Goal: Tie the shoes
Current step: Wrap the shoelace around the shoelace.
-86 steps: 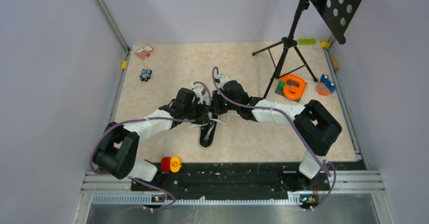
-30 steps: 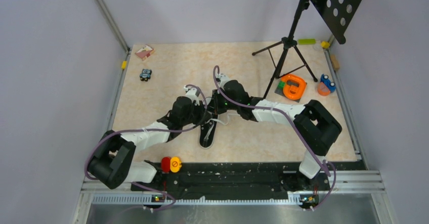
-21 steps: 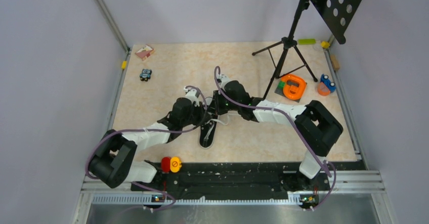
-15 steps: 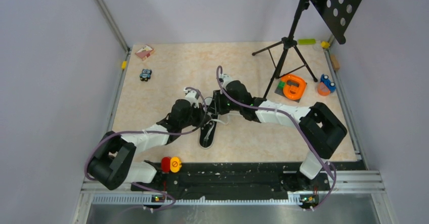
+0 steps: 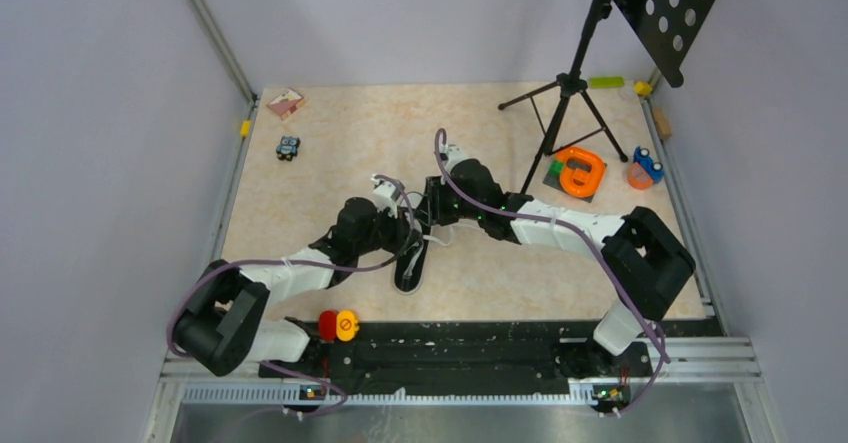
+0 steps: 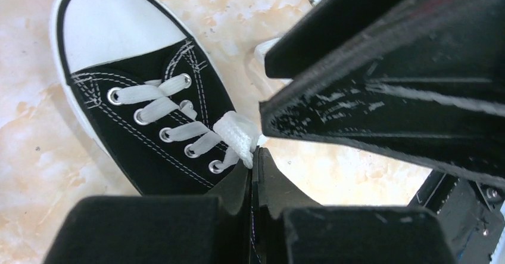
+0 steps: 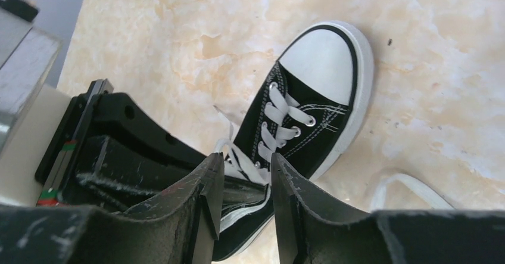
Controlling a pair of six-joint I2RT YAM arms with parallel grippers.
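Shoe [image 6: 119,136] laced up, no knot yet; left end effector [image 6: 253,165] pressed together pinching lace [image 6: 238,136], right end effector [image 7: 245,167] spread. Bow left to do.

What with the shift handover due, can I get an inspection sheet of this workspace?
Surface: marbled beige table, no spills seen.
Job's things: black sneaker lying on the table; white lace undone.
Clutter: toy car, pink box, orange object, red-yellow buttons.
Grippers: left gripper shut on the white lace; right gripper open above the sneaker.
Cables: purple cables along both arms.
Surroundings: tripod, perforated panel, plain walls.
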